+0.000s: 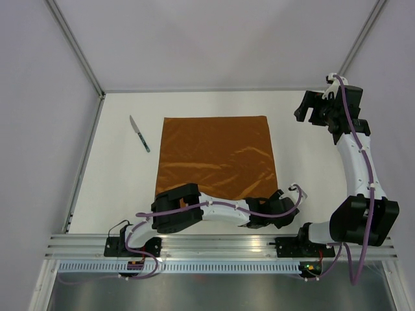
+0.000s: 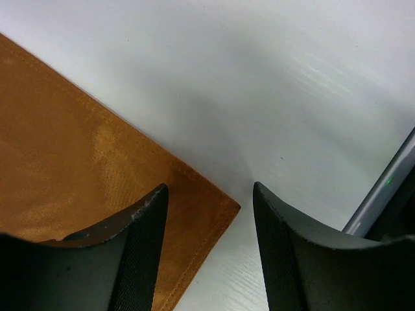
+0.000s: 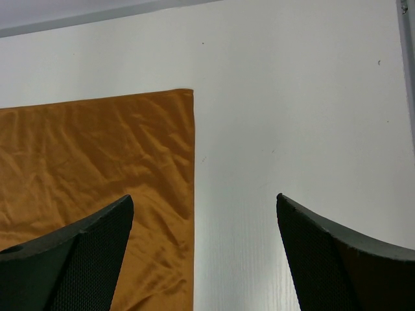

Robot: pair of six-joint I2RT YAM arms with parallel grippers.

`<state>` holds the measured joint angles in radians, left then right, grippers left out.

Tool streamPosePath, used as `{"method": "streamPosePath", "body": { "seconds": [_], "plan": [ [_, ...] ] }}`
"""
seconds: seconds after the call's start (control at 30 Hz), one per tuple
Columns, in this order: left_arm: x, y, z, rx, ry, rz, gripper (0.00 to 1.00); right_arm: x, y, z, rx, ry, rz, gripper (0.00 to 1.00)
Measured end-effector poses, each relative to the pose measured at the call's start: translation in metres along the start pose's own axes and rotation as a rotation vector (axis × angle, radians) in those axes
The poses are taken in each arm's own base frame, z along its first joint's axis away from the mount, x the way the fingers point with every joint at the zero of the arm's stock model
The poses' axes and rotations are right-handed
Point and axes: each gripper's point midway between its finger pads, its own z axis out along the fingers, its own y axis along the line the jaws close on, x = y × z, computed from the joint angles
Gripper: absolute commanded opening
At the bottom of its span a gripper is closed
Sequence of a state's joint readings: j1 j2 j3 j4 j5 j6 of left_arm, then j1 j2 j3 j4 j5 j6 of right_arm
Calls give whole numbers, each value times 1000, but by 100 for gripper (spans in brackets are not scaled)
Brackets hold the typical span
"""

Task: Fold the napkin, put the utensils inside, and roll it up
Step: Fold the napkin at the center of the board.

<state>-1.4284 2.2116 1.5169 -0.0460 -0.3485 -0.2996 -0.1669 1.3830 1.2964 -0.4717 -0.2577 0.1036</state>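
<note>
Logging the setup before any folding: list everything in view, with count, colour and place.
napkin: one, rust-orange, flat at mid-table
knife: one, silver blade with dark handle, left of the napkin, apart from it
table: one, white, under everything
rail: one, silver, along the near edge
left hand: one, black, open, at the napkin's near right corner
right hand: one, black, open, beyond the napkin's far right corner

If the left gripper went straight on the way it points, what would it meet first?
Probably the napkin, whose corner lies ahead of the left gripper between its jaws, bare table beside it. Depth is unclear.
</note>
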Motion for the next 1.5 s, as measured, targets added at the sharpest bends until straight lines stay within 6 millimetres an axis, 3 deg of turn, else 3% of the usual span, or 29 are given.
{"method": "streamPosePath", "body": {
  "seconds": [0.53, 0.63, 0.97, 1.1, 1.3, 1.4, 1.5],
  "plan": [
    [-5, 4, 1, -32, -15, -1, 18, 2, 1, 2, -11, 8, 3, 92],
    [-9, 5, 1, -38, -25, -2, 2, 5, 1, 5, -16, 20, 6, 92],
    [-26, 21, -5, -31, -41, -41, 2, 9, 3, 7, -32, 38, 10, 91],
    [-49, 52, -23, -16, -74, -129, 2, 9, 3, 7, -32, 38, 11, 91],
    [-94, 140, -58, -43, -183, -322, 2, 10, 5, 6, -42, 41, 11, 91],
    [-102, 187, -68, -83, -214, -406, 2, 11, 6, 6, -50, 43, 10, 91],
    [-91, 225, -72, -121, -204, -477, 2, 11, 7, 6, -56, 44, 9, 91]
  ]
}}
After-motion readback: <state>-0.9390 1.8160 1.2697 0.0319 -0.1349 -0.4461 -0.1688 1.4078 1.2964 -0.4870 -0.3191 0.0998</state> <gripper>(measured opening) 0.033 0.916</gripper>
